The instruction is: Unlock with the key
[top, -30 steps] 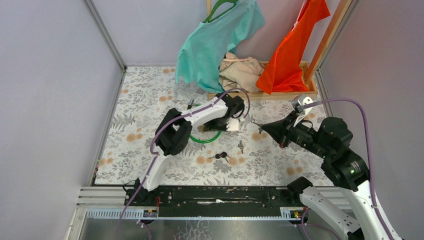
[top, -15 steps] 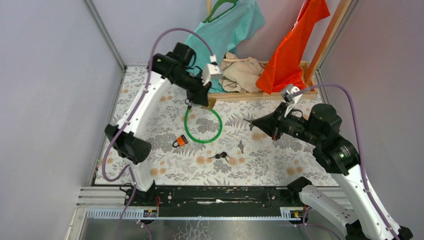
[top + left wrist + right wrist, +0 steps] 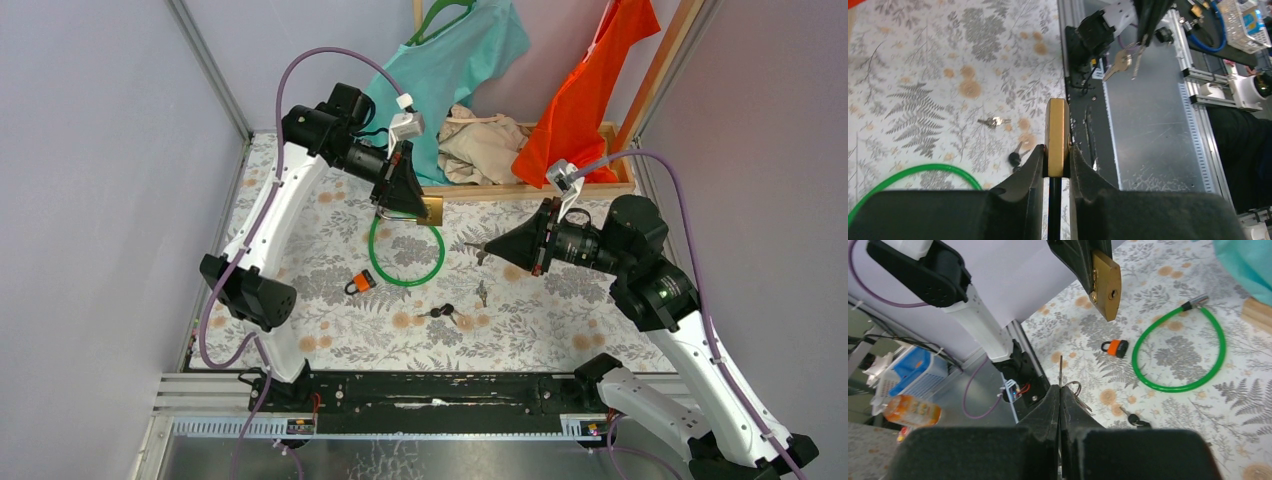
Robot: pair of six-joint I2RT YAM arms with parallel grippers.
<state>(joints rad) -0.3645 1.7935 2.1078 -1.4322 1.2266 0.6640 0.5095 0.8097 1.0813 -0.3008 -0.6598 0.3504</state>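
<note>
My left gripper (image 3: 408, 196) is shut on a brass padlock (image 3: 431, 210) and holds it in the air above the flowered table. In the left wrist view the padlock (image 3: 1057, 131) stands edge-on between the fingers of the left gripper (image 3: 1056, 154). My right gripper (image 3: 492, 249) is shut on a silver key (image 3: 477, 250) on a ring, pointing left toward the padlock with a gap between them. In the right wrist view the key blade (image 3: 1061, 371) sticks up from the right gripper (image 3: 1060, 389), and the padlock (image 3: 1106, 284) shows its keyhole side at the top.
A green cable lock (image 3: 405, 256) lies looped on the table under the padlock. A small orange padlock (image 3: 362, 284), black-headed keys (image 3: 445, 314) and another key (image 3: 481, 293) lie nearby. A wooden rack (image 3: 520, 188) with teal, beige and orange clothes stands at the back.
My left arm has lifted the brass padlock off the table and holds it high at the back. My right gripper has moved left with the key, closer to the padlock.
</note>
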